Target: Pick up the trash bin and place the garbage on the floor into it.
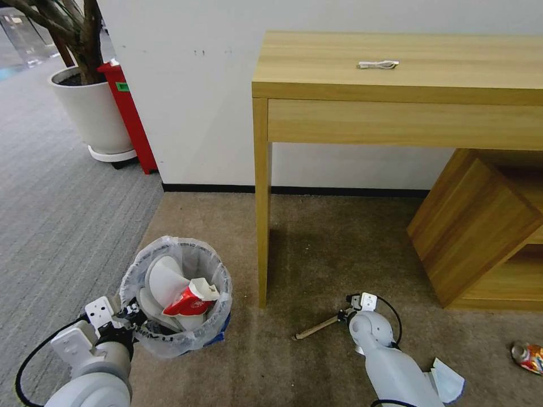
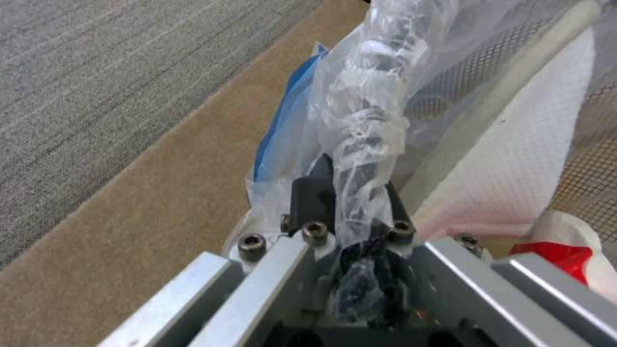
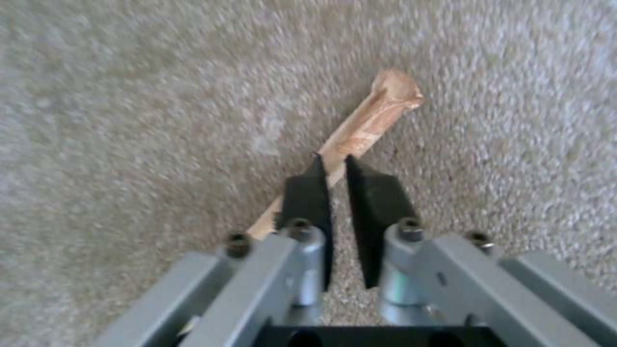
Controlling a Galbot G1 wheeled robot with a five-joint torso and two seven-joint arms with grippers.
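While spread beneath everything else, beige-tan short-pile carpet floor [image 1: 317, 254]: firm and faintly grippy, so keeps small litter lying flush and hard to get under.

Next down, small round mesh trash bin [image 1: 192, 244], lined with crinkly clear plastic bag, low beside the leg of the pale wooden surface [image 1: 452, 56]; on the carpet or just off it, cannot tell. Left gripper [image 1: 133, 314] at the near rim, fingers [image 2: 308, 197] closed tight on the rim with bag film bunched between them. Probably light and thin-walled, the film slippery; held by one point of the rim, likely to tilt, so best kept level and moved gently.

Inside the bin, white slippers [image 1: 164, 280], soft and bulky, and a crumpled red-and-white paper cup [image 1: 189, 302], nearly weightless.

Out on the carpet to the right, a white-blue wrapper [image 1: 447, 379], limp and flat, best pinched at a raised edge; further right, a crushed orange can [image 1: 529, 356], stiff, light, with folds to grip.

Smallest, a thin wooden stick [image 1: 317, 328] [image 3: 379, 115] lying in front of the surface. Right gripper [image 1: 346, 314] [image 3: 333, 159] down on one end of it, fingers [image 3: 376, 197] almost together, the tips not yet pinching the shaft. Rigid, light, apt to pivot when held so far from its middle.
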